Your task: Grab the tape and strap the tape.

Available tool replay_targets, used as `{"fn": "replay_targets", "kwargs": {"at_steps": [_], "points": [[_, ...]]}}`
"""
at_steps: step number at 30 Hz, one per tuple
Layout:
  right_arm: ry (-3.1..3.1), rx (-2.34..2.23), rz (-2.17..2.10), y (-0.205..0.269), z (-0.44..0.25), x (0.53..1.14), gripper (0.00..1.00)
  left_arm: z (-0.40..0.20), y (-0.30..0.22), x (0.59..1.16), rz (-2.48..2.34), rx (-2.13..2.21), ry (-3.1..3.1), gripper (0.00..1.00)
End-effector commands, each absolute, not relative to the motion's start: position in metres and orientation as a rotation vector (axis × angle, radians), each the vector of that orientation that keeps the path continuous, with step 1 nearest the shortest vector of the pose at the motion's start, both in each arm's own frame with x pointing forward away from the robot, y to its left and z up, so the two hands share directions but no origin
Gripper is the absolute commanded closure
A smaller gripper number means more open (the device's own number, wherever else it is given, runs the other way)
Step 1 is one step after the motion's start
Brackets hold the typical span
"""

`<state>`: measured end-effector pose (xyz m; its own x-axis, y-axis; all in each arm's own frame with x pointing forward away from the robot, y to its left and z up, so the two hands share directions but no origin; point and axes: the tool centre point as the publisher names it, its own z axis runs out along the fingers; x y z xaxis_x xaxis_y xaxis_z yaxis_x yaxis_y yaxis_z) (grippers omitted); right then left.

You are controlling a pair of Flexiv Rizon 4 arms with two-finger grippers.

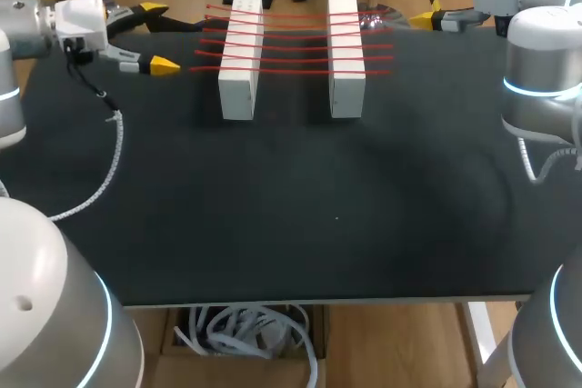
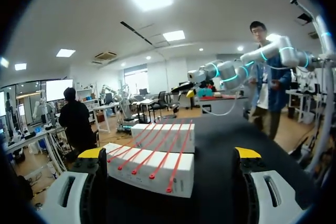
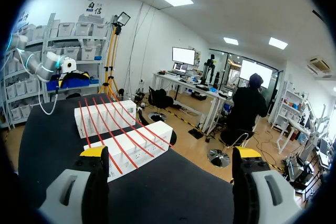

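Two white blocks stand side by side at the back of the table, the left block (image 1: 240, 59) and the right block (image 1: 346, 56). Several red tape strips (image 1: 291, 43) lie stretched across both. My left gripper (image 1: 156, 37) hovers open just left of the blocks, nothing between its fingers. In the left wrist view the left gripper (image 2: 169, 153) faces the near block (image 2: 152, 174) and the red strips (image 2: 157, 156). My right gripper (image 1: 427, 14) sits open at the back right. From the right wrist view, the right gripper (image 3: 170, 152) looks at the blocks (image 3: 131, 148) and strips (image 3: 115, 129).
The black table mat (image 1: 318, 215) stretches from the blocks to the front edge. A white coiled cable (image 1: 105, 170) hangs from my left arm over the table's left side. My arm bases stand at both front corners.
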<state>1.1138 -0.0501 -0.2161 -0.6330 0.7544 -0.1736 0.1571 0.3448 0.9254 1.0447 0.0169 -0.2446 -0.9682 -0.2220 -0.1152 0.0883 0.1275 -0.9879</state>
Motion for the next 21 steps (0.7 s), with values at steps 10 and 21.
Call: {"fn": "replay_targets", "kwargs": {"at_steps": [10,21], "points": [[2.013,0.793,1.291,-0.050,-0.216,1.114,0.00,-0.275,0.023,1.044,-1.981,-0.077,2.166,0.61],[2.013,0.793,1.291,-0.050,-0.216,1.114,0.00,-0.294,0.018,1.045,-2.005,-0.077,2.226,0.78]]}}
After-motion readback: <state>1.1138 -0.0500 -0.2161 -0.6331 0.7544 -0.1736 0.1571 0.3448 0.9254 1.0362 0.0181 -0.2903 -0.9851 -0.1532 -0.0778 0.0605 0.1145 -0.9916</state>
